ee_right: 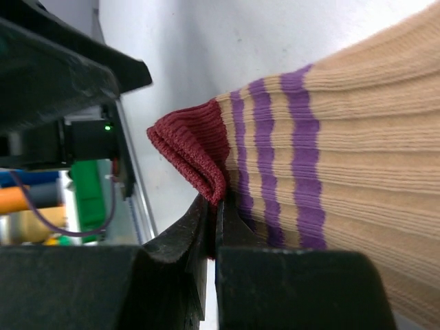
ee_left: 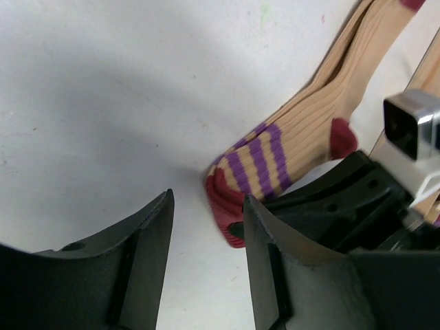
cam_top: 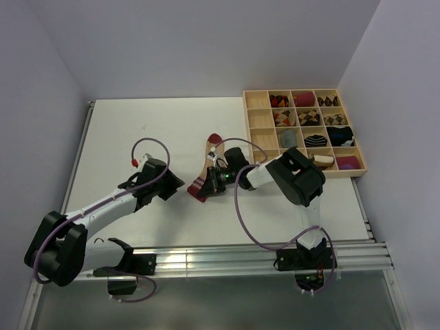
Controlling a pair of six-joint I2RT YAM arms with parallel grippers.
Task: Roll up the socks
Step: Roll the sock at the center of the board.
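Tools first, overhead view: left tool [cam_top: 171,184] sat just left of the beige sock [cam_top: 208,155], and right tool [cam_top: 208,184] was at its near end. Sock lay flat on the white bench [cam_top: 137,137], red toe far, cuff near. Wooden tray [cam_top: 246,137] at far right held other bundles.

Left wrist view: left tool [ee_left: 206,247] stood spread with nothing between its fingers. The striped cuff [ee_left: 258,161] lay just beyond, with right tool [ee_left: 289,206] crowding alongside.

Right wrist view: right tool [ee_right: 214,230] was pressed together, pinching the cuff's dark-red edge. Ribbed knit looked light, limp, stretchy and grippy; it would likely sag and unroll if held loosely. Best hold judged: the cuff edge, both layers.
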